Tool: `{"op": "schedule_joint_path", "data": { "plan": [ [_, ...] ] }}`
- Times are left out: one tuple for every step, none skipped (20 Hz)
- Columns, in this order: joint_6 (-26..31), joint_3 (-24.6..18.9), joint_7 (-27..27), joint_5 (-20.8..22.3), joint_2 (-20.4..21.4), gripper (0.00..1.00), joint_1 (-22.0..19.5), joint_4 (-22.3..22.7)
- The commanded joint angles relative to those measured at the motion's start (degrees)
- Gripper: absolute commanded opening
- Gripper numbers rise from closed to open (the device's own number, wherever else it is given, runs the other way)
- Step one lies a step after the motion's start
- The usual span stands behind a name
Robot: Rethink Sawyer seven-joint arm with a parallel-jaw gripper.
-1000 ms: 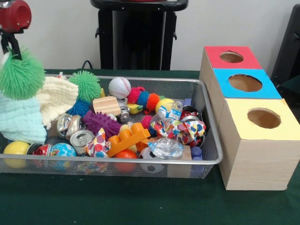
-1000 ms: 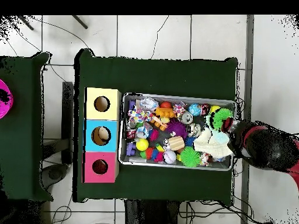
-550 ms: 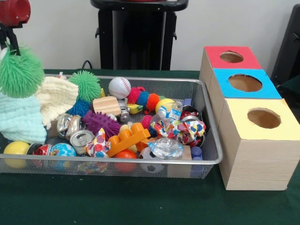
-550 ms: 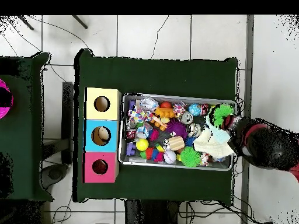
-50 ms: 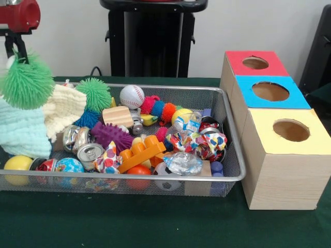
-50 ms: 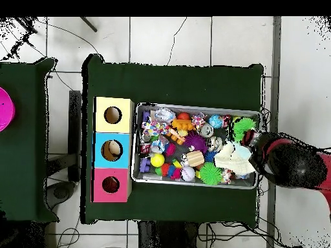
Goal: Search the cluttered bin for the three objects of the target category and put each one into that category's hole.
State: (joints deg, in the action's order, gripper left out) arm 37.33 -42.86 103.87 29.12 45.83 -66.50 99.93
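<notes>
Spiky green ball (image 5: 26, 82) raised above the mesh bin (image 5: 227, 111) in front view, gripper (image 5: 14, 51) clamped on it, overhead view shows the arm (image 6: 294, 166) covering that grip.

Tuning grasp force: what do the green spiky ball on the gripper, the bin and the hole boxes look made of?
Green spiky ball: soft rubbery plastic, matte, judging by its dense thin floppy-looking strands. Bin: silver metal wire mesh; see-through walls under a shiny solid rim. Hole boxes: pale wood or wood-look board, grain lines on the sides, tops flat red, blue, yellow, probably painted or papered.
</notes>
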Motion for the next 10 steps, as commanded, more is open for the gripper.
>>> {"op": "schedule_joint_path", "data": {
  "plan": [
    [-4.0,-0.2,-4.6,4.5,0.0,0.00,2.7,6.0],
    [-4.5,0.0,-4.0,4.9,0.1,0.00,2.9,6.3],
    [-6.7,-0.2,-2.8,5.1,0.1,1.00,2.7,7.0],
    [-7.4,0.1,-1.7,5.0,0.3,1.00,2.9,7.3],
    [-8.1,0.4,-0.6,4.8,0.5,1.00,3.1,7.6],
    [-8.8,0.7,0.5,4.6,0.7,1.00,3.3,7.9],
    [-8.1,1.1,0.4,4.7,0.8,1.00,3.8,7.8],
    [-8.6,1.2,0.6,4.5,0.3,1.00,3.9,8.2],
    [-8.9,1.6,1.0,4.6,0.3,1.00,4.3,8.4],
    [-9.1,1.7,1.0,4.5,0.4,1.00,4.6,8.8]
  ]
}}
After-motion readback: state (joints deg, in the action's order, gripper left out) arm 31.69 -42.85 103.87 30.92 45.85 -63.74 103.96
